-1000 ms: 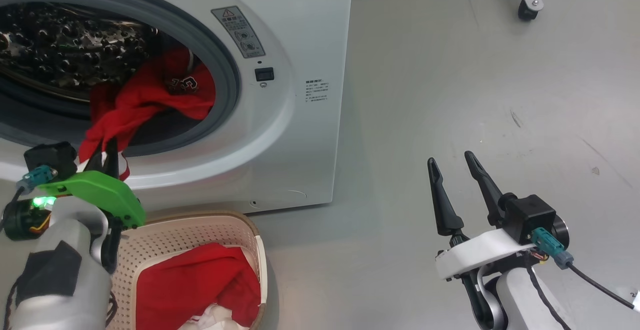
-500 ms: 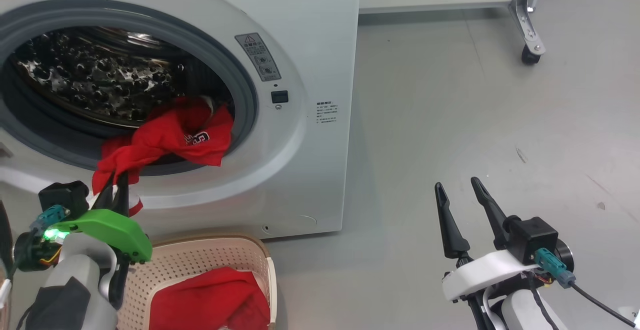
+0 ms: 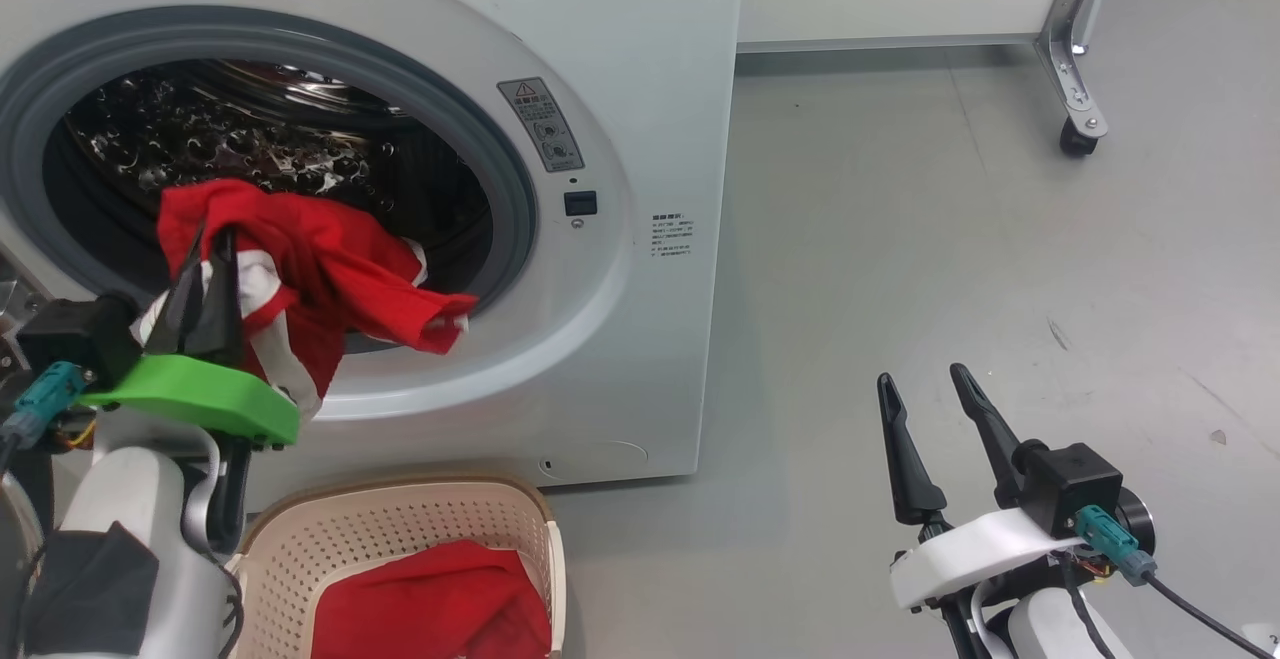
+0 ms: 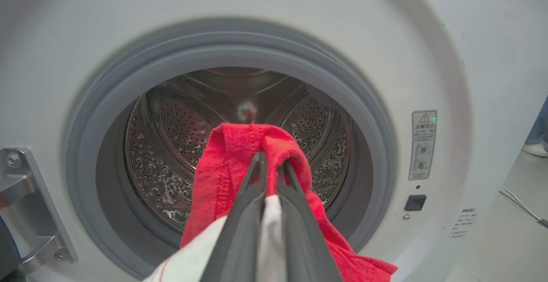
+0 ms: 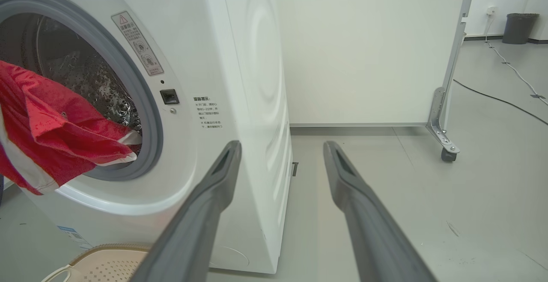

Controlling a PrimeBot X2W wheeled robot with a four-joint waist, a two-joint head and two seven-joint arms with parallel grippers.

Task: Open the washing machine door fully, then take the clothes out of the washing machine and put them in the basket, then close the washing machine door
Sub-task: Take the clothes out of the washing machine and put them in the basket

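Higher now, the left gripper (image 3: 213,239) pinches the red and white jersey cloth (image 3: 340,269) tight in front of the big white washing machine (image 3: 640,59), above the cream plastic basket (image 3: 400,529). Fingers of the right gripper (image 3: 922,375) stand apart.

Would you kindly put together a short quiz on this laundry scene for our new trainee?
1. True or false: the left gripper is shut on the jersey.
2. What lies in the basket? A. red cloth; B. a blue towel; C. nothing.
3. Fill in: the right gripper has its jaws ____.

Key: 1 true; 2 A; 3 open.
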